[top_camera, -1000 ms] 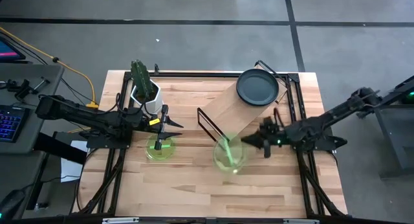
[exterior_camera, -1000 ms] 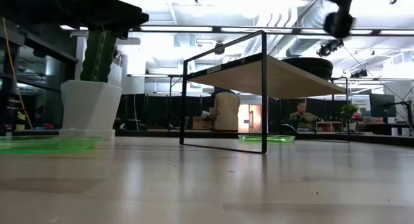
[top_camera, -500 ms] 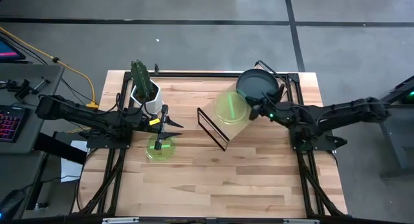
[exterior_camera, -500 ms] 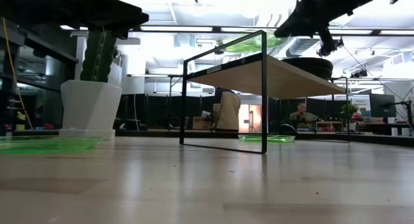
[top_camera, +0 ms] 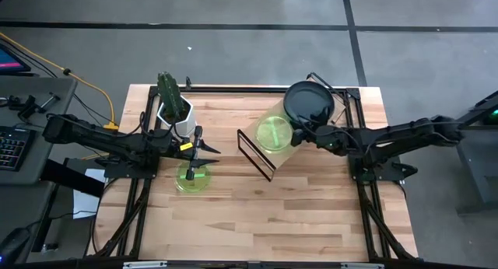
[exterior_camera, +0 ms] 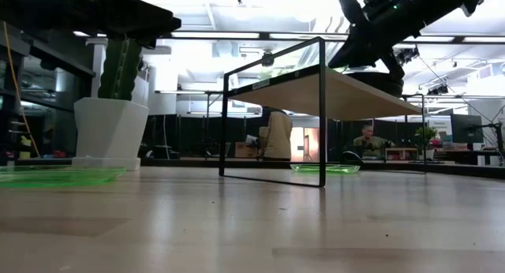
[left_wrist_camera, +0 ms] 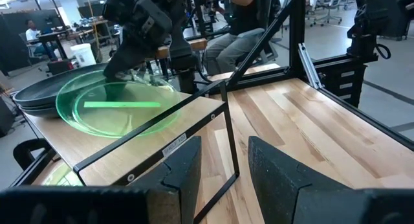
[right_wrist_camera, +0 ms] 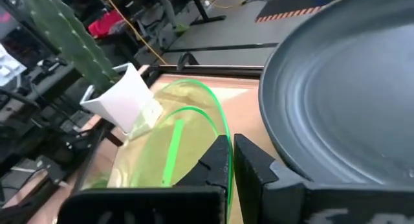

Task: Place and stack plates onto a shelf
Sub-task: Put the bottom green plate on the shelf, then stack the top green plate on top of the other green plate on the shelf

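Note:
A translucent green plate is over the shelf, held by my right gripper, which is shut on it. Beside it, a stack of dark plates sits on the far right end of the shelf's wooden board. A second green plate lies flat on the table. My left gripper hovers open above it and touches nothing. In the low view my right gripper hangs just above the shelf top. My right gripper pinches the green plate's rim between its two fingers, on the side nearest the dark plates. It comes from the table's right, slanting down. The plate tilts low over the shelf board. I cannot tell whether its free edge touches the board.
A white pot with a green cactus stands at the far left, close to my left arm. The shelf's black wire legs stand between the two grippers. Bare wooden table stretches along the near side. People sit in the room beyond.
My right gripper lifted the green plate from the table near the shelf's near end. It carried the plate up and toward the far edge, over the board, then sank closer to the board beside the dark plates. It stayed shut on the plate throughout.

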